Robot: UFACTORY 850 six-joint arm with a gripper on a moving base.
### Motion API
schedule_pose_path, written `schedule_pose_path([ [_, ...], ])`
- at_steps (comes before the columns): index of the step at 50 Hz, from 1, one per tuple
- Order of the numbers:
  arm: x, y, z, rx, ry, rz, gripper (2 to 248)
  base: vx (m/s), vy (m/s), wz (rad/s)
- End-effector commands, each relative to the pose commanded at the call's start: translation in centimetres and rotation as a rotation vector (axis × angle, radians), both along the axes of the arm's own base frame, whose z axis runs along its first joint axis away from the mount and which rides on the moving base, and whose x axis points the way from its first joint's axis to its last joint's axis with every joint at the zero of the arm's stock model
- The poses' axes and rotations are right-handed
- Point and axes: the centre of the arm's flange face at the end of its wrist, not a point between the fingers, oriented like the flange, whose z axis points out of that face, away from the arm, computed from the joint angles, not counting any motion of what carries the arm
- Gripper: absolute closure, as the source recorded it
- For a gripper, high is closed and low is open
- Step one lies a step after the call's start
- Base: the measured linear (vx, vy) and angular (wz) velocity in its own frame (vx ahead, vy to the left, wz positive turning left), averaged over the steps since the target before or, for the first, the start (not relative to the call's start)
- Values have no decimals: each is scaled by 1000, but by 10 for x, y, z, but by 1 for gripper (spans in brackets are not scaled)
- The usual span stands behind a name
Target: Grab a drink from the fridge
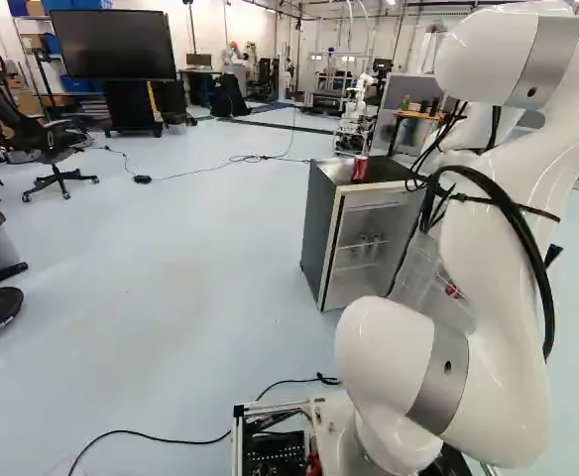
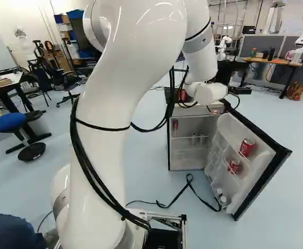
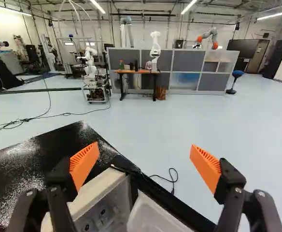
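Note:
The small fridge (image 1: pixel 319 228) stands with its door (image 2: pixel 260 166) swung wide. Two red cans, one (image 2: pixel 247 147) above the other (image 2: pixel 235 166), sit in the door racks. Inside the cabinet are a slim red item (image 2: pixel 175 125) and small clear bottles (image 2: pixel 197 139). Another red can (image 1: pixel 360 169) rests on the fridge top. In the right base view my gripper (image 2: pixel 217 109) is partly hidden beyond the arm's end, near the cabinet's upper front corner. The wrist view shows the gripper (image 3: pixel 145 164) open and empty, above the black top (image 3: pixel 39 154) and the hinge-side corner, its orange pads far apart.
A black cable (image 2: pixel 175 199) lies on the floor before the fridge. Beyond are a wooden-topped table (image 3: pixel 137 71), grey partitions (image 3: pixel 187 63) and another robot (image 3: pixel 91 72). A blue stool (image 2: pixel 9 122) and an office chair (image 1: pixel 47 144) stand at the left of the base views.

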Motion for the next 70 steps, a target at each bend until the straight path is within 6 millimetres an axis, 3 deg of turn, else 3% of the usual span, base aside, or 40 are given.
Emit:
schedule_pose_path([
  [70, -12, -124, -36, 149, 86, -178, 3, 0, 0, 0],
])
